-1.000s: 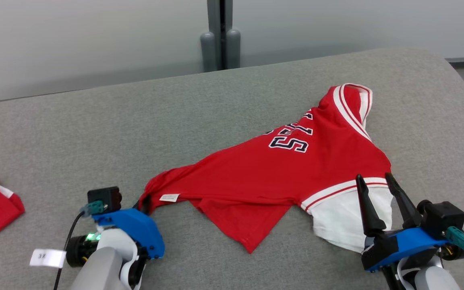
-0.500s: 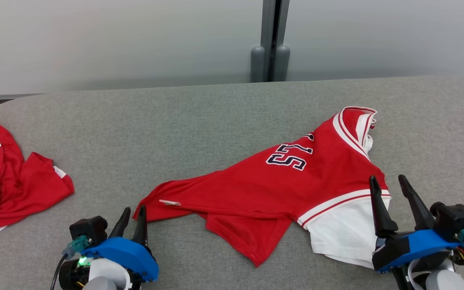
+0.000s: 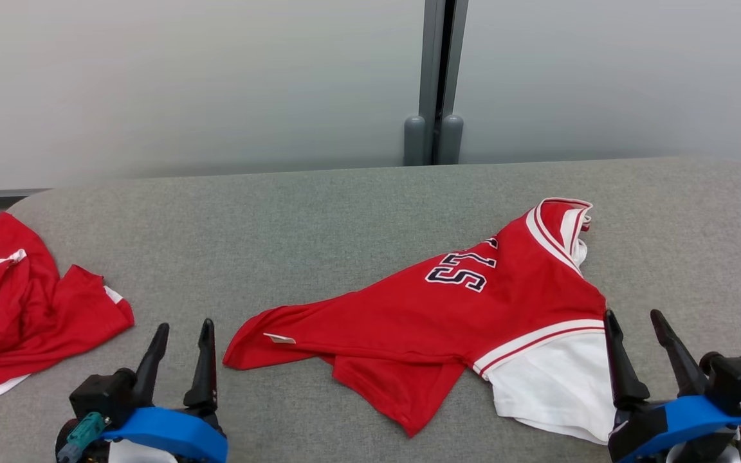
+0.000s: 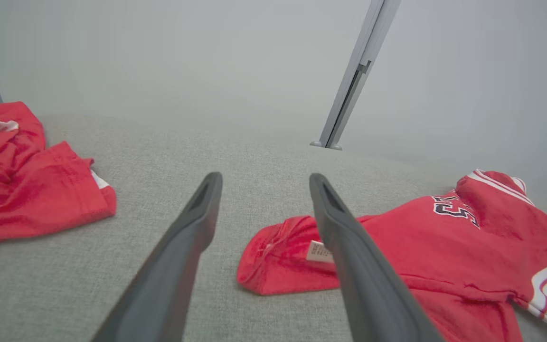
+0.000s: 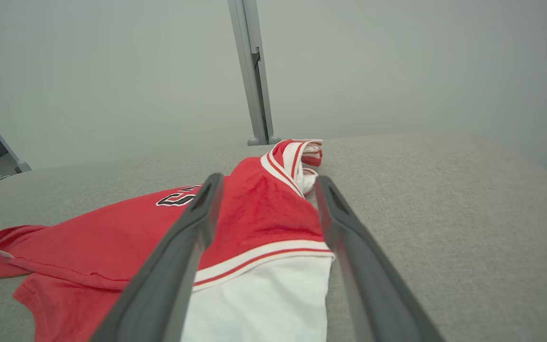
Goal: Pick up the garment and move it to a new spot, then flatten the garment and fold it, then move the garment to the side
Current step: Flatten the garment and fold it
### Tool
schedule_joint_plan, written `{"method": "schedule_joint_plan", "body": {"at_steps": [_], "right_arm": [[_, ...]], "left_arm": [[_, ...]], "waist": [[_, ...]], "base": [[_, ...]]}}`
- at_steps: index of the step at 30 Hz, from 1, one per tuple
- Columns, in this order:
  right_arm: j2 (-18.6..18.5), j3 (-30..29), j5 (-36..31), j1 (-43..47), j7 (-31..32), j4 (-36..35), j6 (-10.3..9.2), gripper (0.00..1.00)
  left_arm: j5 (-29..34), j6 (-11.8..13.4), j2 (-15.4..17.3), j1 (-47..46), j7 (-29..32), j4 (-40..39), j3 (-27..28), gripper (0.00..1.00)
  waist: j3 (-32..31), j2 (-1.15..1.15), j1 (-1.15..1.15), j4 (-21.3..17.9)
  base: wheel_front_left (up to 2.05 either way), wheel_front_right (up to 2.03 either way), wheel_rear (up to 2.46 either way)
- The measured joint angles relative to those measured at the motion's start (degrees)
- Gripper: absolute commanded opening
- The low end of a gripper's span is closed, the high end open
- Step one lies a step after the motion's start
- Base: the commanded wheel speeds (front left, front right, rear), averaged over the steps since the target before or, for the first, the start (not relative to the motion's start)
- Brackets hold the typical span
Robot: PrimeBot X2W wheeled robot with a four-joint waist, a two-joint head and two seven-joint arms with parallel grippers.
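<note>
Red garment (image 3: 409,315) with white sleeve (image 3: 550,386), red-white striped trim, navy lettering (image 3: 460,271); second red garment (image 3: 29,321) at left; grey worktop (image 3: 280,225).

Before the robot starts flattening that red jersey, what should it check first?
1. Open, empty left end effector: ok.
2. Open, empty right end effector: ok.
3. The red jersey lies flat: not ok, near corner folded under, far striped end bunched.
4. Jersey wholly on the grey table: ok.
5. The other red garment lies apart from it: ok.
6. Right end effector clear of the jersey: cannot tell.
</note>
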Motion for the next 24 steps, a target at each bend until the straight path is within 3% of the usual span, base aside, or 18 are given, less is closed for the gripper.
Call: {"method": "schedule_joint_plan", "body": {"at_steps": [10, 24], "right_arm": [[0.0, -0.76, -0.6, 4.25, 1.24, -1.52, 0.0, 1.0], [0.0, -0.6, 0.12, 4.52, 1.24, -1.36, 0.0, 1.0]], "left_arm": [[4.79, 1.42, 0.58, 5.26, -0.19, -8.08, 4.87, 1.0], [5.28, 1.31, 0.1, 6.66, -0.19, -6.7, 5.23, 1.0]], "waist": [[-1.89, 0.0, 0.0, -0.69], [-2.03, 0.0, 0.0, -0.93]], "base": [[0.0, 0.0, 0.0], [0.0, 0.0, 0.0]]}}
